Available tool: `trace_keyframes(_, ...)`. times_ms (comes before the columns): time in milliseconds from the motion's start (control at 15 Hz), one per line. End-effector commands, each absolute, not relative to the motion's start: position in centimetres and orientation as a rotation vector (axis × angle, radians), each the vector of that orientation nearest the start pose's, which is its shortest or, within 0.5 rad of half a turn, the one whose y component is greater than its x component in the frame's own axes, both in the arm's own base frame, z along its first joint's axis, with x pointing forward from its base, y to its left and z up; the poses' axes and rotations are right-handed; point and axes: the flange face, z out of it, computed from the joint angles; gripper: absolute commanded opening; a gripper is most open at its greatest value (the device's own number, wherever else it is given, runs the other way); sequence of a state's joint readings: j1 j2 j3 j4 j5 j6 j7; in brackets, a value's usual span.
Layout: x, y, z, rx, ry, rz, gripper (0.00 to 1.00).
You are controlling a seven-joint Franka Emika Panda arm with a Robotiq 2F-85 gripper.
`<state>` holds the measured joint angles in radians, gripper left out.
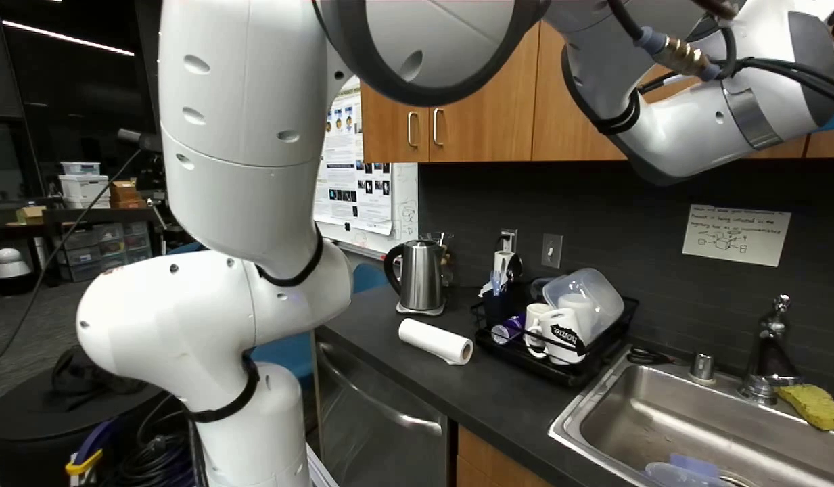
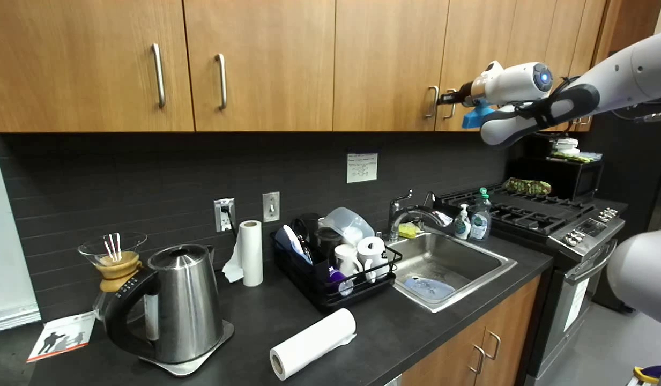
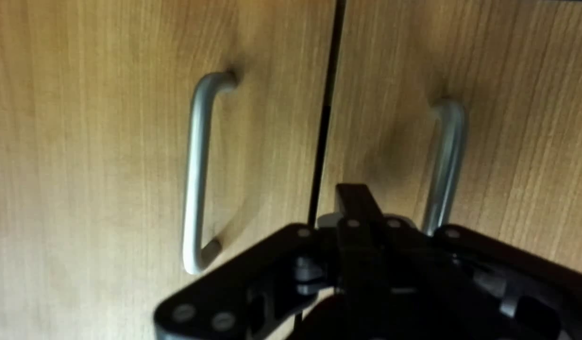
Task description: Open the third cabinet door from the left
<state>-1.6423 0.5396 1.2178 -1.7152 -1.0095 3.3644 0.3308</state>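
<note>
The cabinet doors (image 3: 102,156) are smooth wood with fine straight grain and a soft sheen; their handles (image 3: 195,174) are satin metal, bright along the rounded side. The pincer (image 3: 361,203) looks mostly dull and matt, dotted with small metal screws (image 3: 223,321). The arm (image 1: 220,203) is smooth and lightly glossy, like hard plastic. The bench (image 2: 255,316) has a smooth, matt top. The kettle (image 2: 188,311) is brushed steel with a plastic grip (image 2: 116,321), the mugs (image 2: 345,257) have a smooth glossy glaze, and the rolls (image 2: 319,340) are plain matt paper. The sink (image 1: 660,406) is satin steel, the tap (image 1: 772,352) a shinier metal, the tub (image 2: 347,221) cloudy see-through plastic, and the sponge (image 1: 816,406) rough.
</note>
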Motion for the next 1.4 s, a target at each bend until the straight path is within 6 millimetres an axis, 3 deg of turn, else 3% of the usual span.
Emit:
trace_keyframes(0,53.4,-33.8,61.7,-2.517,0.091,-2.239,0.0)
trace_keyframes(733,52.3,-36.0,62.4,-2.581,0.222,-2.217,0.0)
trace_keyframes(800,51.7,-31.8,62.0,-2.597,0.205,-2.198,0.0)
trace_keyframes(1200,51.6,-25.3,63.1,-2.533,0.204,-2.241,0.0)
trace_keyframes(1333,53.1,-22.2,64.4,-2.541,0.217,-2.235,0.0)
